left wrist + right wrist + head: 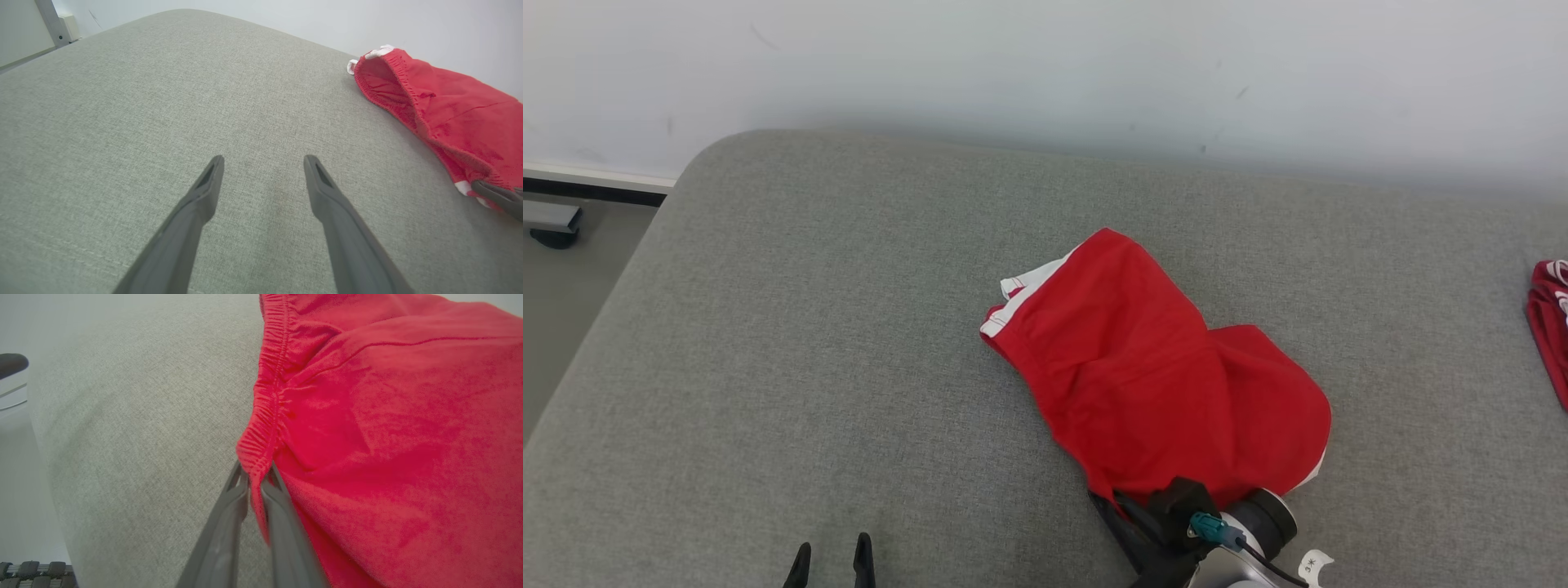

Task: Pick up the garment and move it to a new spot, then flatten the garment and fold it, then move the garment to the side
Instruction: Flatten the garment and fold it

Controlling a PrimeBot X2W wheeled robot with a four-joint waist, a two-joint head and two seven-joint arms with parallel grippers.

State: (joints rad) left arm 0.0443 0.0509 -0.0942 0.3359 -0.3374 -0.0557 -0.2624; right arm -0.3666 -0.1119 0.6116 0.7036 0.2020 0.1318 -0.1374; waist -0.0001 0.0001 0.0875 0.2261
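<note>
A grey fabric-covered table top with a fine woven texture spans most of the head view. Its far left corner (715, 151) is rounded, and its far edge lies against a pale, matte wall (1045, 65). The wall carries a few small dark scuffs (1241, 91), and soft shade gathers along its foot. Left of the table lies a dull beige floor (580, 278). A white skirting board (596, 175) with a dark strip (596, 192) beneath it runs along the wall there. A grey fitting on a dark foot (551, 224) stands on the floor at the left edge. The light is even and diffuse.
</note>
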